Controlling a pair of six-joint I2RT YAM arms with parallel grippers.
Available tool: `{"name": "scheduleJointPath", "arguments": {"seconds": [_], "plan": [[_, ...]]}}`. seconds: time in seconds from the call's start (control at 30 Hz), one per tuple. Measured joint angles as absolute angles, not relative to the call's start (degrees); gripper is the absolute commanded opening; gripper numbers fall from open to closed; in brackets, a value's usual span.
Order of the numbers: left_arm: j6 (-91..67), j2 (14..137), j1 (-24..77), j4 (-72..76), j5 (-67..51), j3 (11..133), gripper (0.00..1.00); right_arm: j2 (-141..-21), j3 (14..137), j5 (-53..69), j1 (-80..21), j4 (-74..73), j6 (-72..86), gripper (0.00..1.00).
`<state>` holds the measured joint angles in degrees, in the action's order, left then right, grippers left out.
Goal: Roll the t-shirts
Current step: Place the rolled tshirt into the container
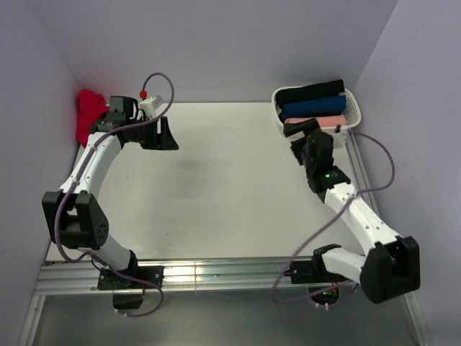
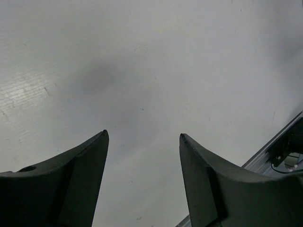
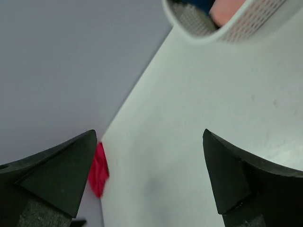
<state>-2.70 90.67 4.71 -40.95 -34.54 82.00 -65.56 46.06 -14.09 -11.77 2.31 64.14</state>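
**Three rolls in the basket, one red shirt out**

The white basket sits at the far right. In it lie a black roll, a blue roll and a pink roll. The red shirt is a heap in the far left corner. The left gripper is near it, wide and empty. The right gripper, by the basket, is wide and empty too.

A basket sits at the far right corner of the table, with three rolled shirts side by side in it. A loose shirt lies heaped at the far left corner. The left gripper hangs beside it, and the right gripper is just before the basket.
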Motion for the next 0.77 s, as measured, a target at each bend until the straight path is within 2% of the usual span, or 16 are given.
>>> {"name": "scheduleJointPath", "arguments": {"seconds": [0.23, 0.4, 0.77], "plan": [[-3.27, 89.95, 4.71, -39.13, -32.56, 81.25, 0.67, -59.86, 40.05, -26.41, -35.0, -1.5, 57.78, 1.0], [-3.75, 88.92, 4.71, -37.93, -30.74, 78.85, 0.67, -59.79, 38.22, -32.36, -45.74, -4.95, 56.18, 1.0], [-3.84, 88.68, 4.71, -37.1, -29.93, 78.04, 0.67, -59.02, 35.99, -35.05, -49.52, -3.84, 53.6, 1.0]]}}
